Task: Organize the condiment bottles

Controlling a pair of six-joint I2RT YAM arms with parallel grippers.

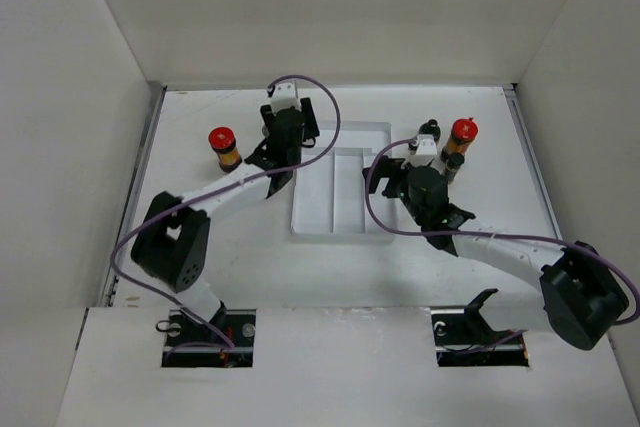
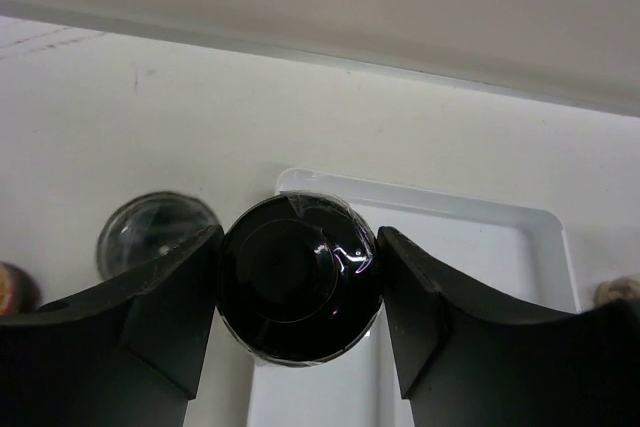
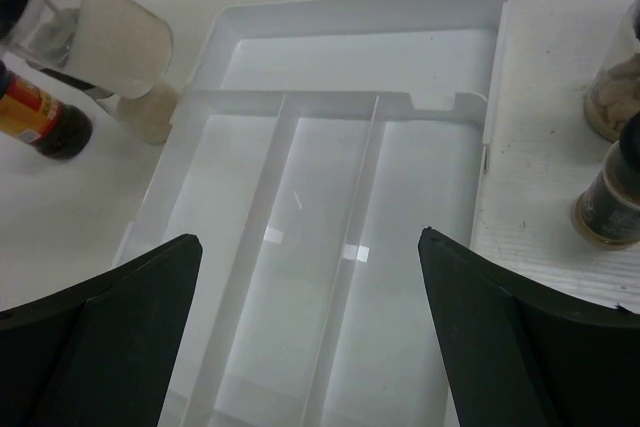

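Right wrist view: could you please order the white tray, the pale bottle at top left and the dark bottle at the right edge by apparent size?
1. white tray
2. pale bottle
3. dark bottle, partly cut off by the frame edge, so its rank is less sure.

Right wrist view: white divided plastic tray lying open at centre; pale clear-glass bottle, dark glass bottle crowding right edge. Left wrist view: black-capped bottle blocking tray corner, lower centre.
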